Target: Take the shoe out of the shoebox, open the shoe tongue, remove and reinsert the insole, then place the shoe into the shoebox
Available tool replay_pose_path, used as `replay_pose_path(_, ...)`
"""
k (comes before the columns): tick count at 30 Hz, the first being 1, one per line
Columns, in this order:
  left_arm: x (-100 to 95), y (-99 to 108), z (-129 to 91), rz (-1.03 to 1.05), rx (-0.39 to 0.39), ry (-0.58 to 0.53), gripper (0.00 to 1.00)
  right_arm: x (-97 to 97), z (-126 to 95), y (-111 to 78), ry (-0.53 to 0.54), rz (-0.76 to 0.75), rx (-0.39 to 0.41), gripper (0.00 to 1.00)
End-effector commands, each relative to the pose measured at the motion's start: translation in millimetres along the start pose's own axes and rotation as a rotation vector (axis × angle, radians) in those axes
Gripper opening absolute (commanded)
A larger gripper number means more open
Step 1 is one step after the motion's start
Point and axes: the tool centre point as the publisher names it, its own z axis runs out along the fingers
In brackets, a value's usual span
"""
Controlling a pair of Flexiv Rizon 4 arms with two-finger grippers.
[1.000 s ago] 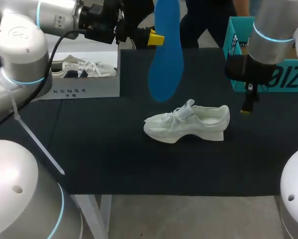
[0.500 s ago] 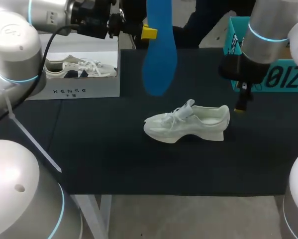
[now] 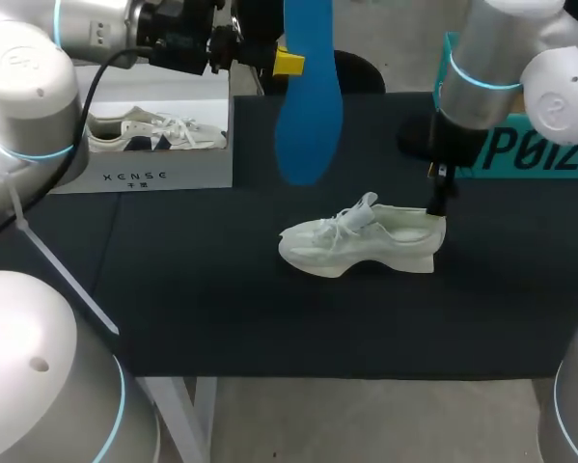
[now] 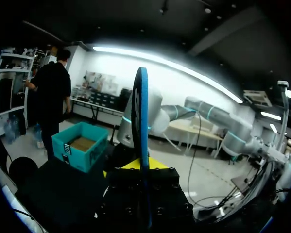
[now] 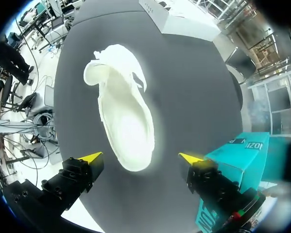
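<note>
your left gripper (image 3: 292,64) is raised high over the far side of the table (image 3: 221,309), and its fingers are pressed on the blue insole (image 3: 308,125) from two sides. the insole hangs down from the grip with its long side nearly upright, free in the air, and it touches nothing else. in the left wrist view you see the insole (image 4: 140,121) edge-on, standing up between the fingers of that gripper (image 4: 141,167).

the white shoe (image 3: 366,241) stands on its sole near the middle of the black table, outside the shoebox. its toe points to your left and its heel to your right. the laces lie loose on top. in the right wrist view the shoe (image 5: 126,121) shows its open inside, pale and bare.

your right gripper (image 3: 437,198) hangs just above the heel of the shoe. its fingers are spread wide, and in the right wrist view this gripper (image 5: 140,158) has one yellow tip on each side of the heel, not closing on it. i cannot tell if a tip touches the heel.

the white shoebox (image 3: 153,174) stands open at the far left of the table, well apart from the shoe, with a second white shoe (image 3: 158,130) lying inside it. a teal box (image 3: 520,149) stands at the far right, behind your right arm.
</note>
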Motion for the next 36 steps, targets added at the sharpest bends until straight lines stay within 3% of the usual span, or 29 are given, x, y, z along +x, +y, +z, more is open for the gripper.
replay_pose_path(1,0.2,0.2,-0.1,0.0,0.0,0.0,0.0,-8.2,21.0,11.9,0.022,-0.005,0.001,1.0)
replay_pose_path(16,0.2,0.2,-0.1,0.0,0.0,0.0,0.0,-6.8,78.6,24.4,0.119,-0.03,-0.063,1.0)
replay_pose_path(17,0.2,0.2,-0.1,0.0,0.0,0.0,0.0,-6.3,82.2,24.6,0.126,-0.032,-0.065,0.95)
replay_pose_path(18,0.2,0.2,-0.1,0.0,0.0,0.0,0.0,-6.1,85.7,24.0,0.136,-0.032,-0.066,0.52)
replay_pose_path(20,0.2,0.2,-0.1,0.0,0.0,0.0,0.0,-5.8,91.9,22.3,0.152,-0.032,-0.077,0.38)
replay_pose_path(21,0.2,0.2,-0.1,0.0,0.0,0.0,0.0,-5.7,93.8,21.6,0.154,-0.031,-0.078,0.22)
replay_pose_path(22,0.2,0.2,-0.1,0.0,0.0,0.0,0.0,-6.1,95.1,20.2,0.156,-0.03,-0.081,0.0)
replay_pose_path(36,0.2,0.2,-0.1,0.0,0.0,0.0,0.0,-7.8,86.1,14.5,0.142,-0.018,-0.126,0.0)
